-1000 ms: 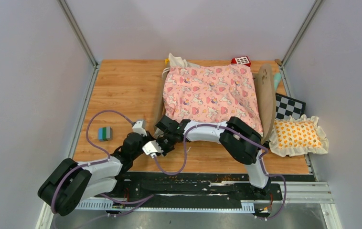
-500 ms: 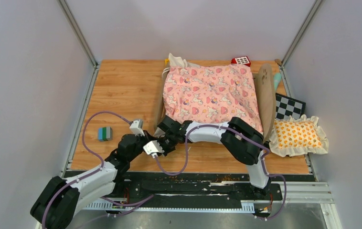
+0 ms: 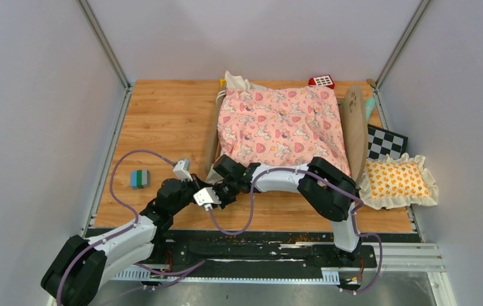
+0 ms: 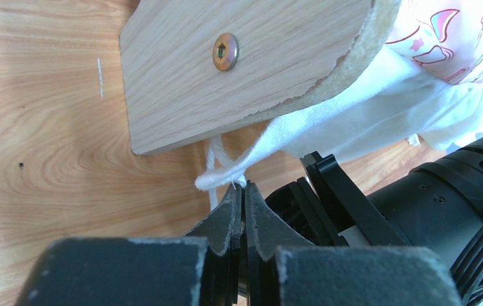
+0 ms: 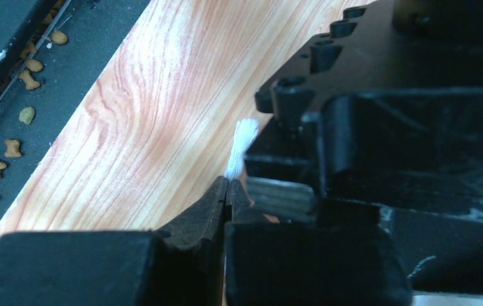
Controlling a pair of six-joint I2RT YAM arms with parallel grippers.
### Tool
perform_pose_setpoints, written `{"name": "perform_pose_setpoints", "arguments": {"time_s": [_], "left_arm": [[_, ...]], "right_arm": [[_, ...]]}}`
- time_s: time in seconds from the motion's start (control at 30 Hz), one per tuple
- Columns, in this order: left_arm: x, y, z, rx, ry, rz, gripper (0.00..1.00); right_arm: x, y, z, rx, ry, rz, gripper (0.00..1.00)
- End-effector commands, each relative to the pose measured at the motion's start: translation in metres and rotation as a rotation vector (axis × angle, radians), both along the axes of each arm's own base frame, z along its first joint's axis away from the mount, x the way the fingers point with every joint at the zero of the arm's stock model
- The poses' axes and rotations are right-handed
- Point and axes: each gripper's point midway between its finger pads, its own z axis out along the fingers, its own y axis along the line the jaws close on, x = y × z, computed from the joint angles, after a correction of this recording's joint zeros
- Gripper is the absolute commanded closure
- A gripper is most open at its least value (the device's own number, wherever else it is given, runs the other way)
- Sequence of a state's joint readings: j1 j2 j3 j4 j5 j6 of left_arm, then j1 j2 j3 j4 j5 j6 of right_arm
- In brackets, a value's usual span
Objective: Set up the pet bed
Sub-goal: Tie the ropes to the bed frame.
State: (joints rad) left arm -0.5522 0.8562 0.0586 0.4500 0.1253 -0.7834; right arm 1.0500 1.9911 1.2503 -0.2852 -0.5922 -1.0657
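Just drew left gripper (image 4: 240, 186) nearer; clamped, like right gripper (image 5: 227, 182), on white tie cord (image 4: 215, 181); likely tightening pet bed (image 4: 252, 70) tie.

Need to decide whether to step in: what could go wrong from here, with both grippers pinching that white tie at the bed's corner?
1. The left gripper and right gripper hold the thin white tie only at their fingertips, so a pull may slip it free.
2. They sit crowded at the bed frame corner and could knock each other.
3. A hard tug might drag the pink quilt askew.
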Motion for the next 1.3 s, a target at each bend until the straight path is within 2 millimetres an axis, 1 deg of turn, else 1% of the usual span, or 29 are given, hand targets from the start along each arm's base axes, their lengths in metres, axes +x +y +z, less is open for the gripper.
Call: {"name": "perform_pose_setpoints", "arguments": {"time_s": [0.0,0.13,0.3,0.4,0.53,0.73,0.87,0.97,1.07,1.27], "left_arm": [[-0.005,-0.022,0.024,-0.13,-0.021,-0.088,0.96],[-0.006,-0.026,0.029,-0.155,-0.019,-0.103,0.96],[-0.009,-0.027,0.029,-0.169,-0.011,-0.109,0.96],[-0.01,-0.027,0.03,-0.175,-0.011,-0.108,0.96],[-0.01,-0.024,0.025,-0.153,-0.003,-0.097,0.96],[-0.012,-0.018,0.013,-0.119,0.013,-0.08,0.96],[-0.013,-0.016,0.006,-0.096,0.025,-0.081,0.96],[-0.014,-0.015,0.003,-0.087,0.032,-0.076,0.96],[-0.013,-0.014,0.002,-0.079,0.033,-0.069,0.96],[-0.013,-0.015,-0.001,-0.067,0.039,-0.078,0.95]], "right_arm": [[0.005,-0.002,-0.006,0.003,-0.011,-0.069,1.0],[0.008,0.002,-0.004,0.028,-0.017,-0.089,1.0],[0.014,0.01,0.005,0.097,-0.042,-0.129,1.0],[0.017,0.018,0.015,0.162,-0.059,-0.142,1.0],[0.013,0.023,0.028,0.225,-0.068,-0.145,1.0],[0.008,0.022,0.047,0.312,-0.045,-0.181,1.0],[0.004,0.019,0.055,0.365,-0.018,-0.219,1.0],[-0.001,0.012,0.054,0.376,-0.006,-0.238,1.0],[-0.001,0.008,0.054,0.388,-0.006,-0.255,1.0],[-0.003,0.009,0.055,0.401,0.008,-0.258,1.0]]}}
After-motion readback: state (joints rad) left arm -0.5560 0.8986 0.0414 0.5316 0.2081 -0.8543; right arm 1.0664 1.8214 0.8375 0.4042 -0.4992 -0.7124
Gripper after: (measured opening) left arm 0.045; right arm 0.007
